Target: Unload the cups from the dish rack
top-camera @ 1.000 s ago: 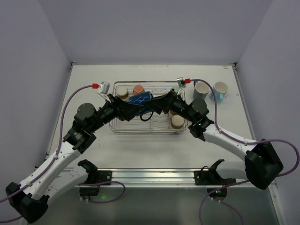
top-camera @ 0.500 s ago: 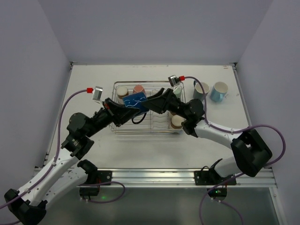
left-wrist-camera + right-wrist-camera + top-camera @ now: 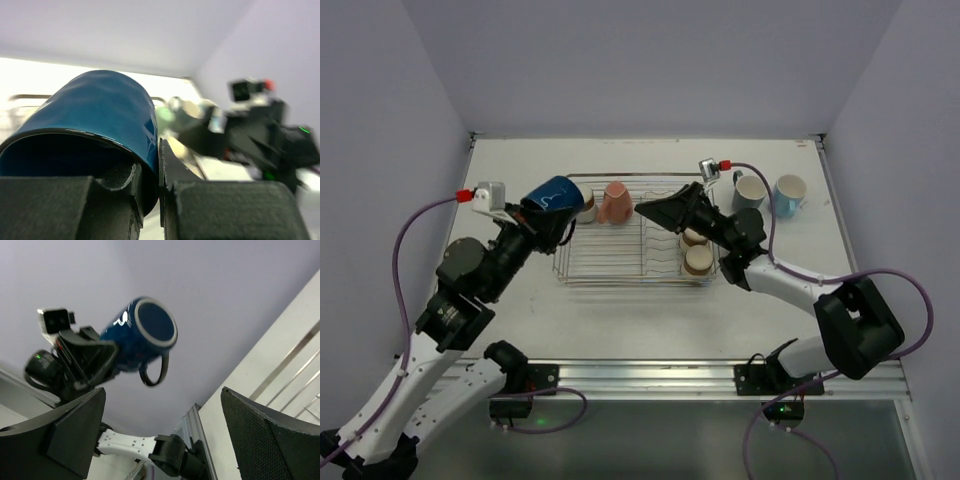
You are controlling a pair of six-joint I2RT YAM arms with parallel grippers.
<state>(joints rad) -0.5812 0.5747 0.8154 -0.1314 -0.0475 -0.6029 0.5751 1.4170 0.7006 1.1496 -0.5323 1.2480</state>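
My left gripper [image 3: 539, 211] is shut on the rim of a navy mug [image 3: 555, 194], held tilted in the air above the left end of the dish rack [image 3: 620, 276]. In the left wrist view one finger sits inside the mug [image 3: 100, 115] and the other finger [image 3: 172, 172] presses its outer wall. My right gripper [image 3: 646, 208] hangs open and empty over the rack's middle; its wrist view looks across at the navy mug [image 3: 145, 335]. A salmon pink cup [image 3: 616, 202] and a brown-and-cream cup [image 3: 585, 206] stand at the rack's back left. Two cream cups [image 3: 697, 258] sit at its right end.
A grey-white mug [image 3: 751, 190] and a light blue mug [image 3: 788, 194] stand on the table right of the rack. Purple walls close in the table on three sides. The arm bases and a metal rail [image 3: 650, 375] run along the near edge.
My left gripper shut on the navy mug, took it in the air from my right gripper and carried it up and to the left. My right gripper opened wide and stayed over the rack's middle.
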